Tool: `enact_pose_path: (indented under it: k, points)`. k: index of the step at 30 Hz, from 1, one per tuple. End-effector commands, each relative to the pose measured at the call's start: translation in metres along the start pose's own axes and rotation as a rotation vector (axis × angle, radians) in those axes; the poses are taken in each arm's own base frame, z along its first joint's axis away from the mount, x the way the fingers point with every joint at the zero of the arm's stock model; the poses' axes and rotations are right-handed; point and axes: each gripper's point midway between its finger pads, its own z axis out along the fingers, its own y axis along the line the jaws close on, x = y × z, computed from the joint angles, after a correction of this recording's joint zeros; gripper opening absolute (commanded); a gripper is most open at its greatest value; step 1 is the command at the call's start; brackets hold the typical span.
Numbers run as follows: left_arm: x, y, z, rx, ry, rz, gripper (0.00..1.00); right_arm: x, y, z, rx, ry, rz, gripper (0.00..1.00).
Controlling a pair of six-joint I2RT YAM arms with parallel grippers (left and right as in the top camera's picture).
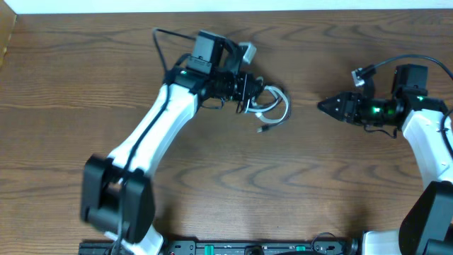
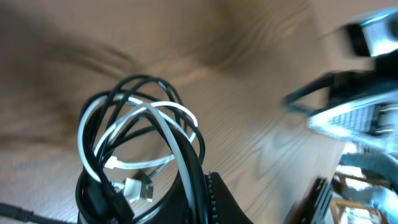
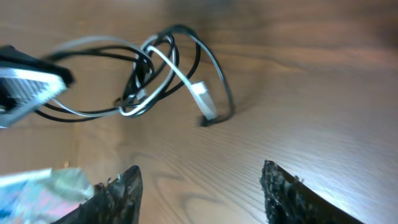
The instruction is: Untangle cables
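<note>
A wood-grain table [image 1: 233, 184] fills the view, with what may be a white wall [image 1: 212, 4] behind.

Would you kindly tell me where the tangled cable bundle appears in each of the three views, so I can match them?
Overhead: the cable bundle sits in the upper middle of the picture.
Left wrist: lower left, its loops rising from the bottom edge.
Right wrist: upper left of centre.
Shared landmark: the white cable looping among the black ones, visible in all three views.
</note>
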Motion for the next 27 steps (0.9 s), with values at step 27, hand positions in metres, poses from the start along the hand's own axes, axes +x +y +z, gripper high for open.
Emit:
enact_pose_path:
  k: [27]
  points:
    - [-0.033,-0.04,-0.054,-0.024,-0.172,-0.02,0.07,-0.023,0.115,0.083,-0.082,-0.075,0.255,0.78]
